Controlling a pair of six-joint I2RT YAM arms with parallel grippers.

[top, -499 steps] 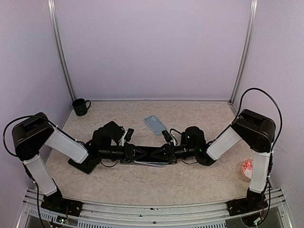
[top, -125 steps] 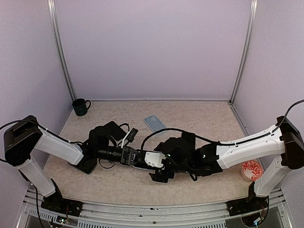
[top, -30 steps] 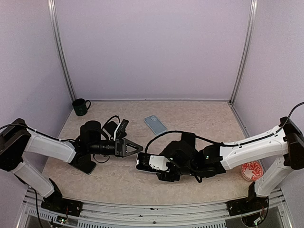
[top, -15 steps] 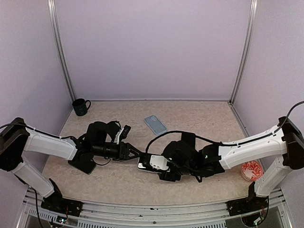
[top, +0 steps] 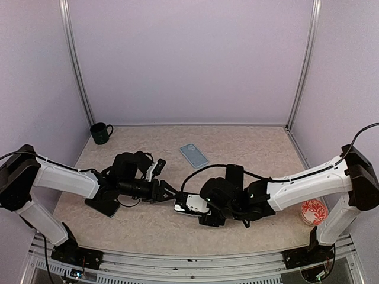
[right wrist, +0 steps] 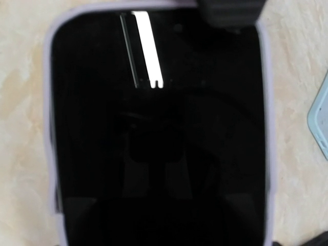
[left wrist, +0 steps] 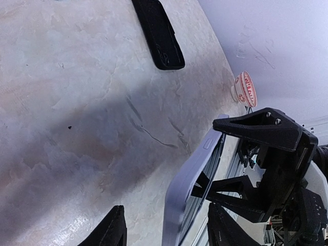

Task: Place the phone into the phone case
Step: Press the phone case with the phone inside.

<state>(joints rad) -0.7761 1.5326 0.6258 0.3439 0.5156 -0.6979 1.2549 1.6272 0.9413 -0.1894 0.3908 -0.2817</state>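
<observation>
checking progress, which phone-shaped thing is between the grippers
The lavender-edged phone, held in the right gripper. The light blue case lies flat farther back; the black case lies flat by the left arm.

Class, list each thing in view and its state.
phone: in the case, held by right hand.
phone case: around the phone, held up.
black case: lying flat.
mug: upright.
right hand: shut on phone.
left hand: open around phone's edge.

Soft light, glare on phone (right wrist: 146,51)
</observation>
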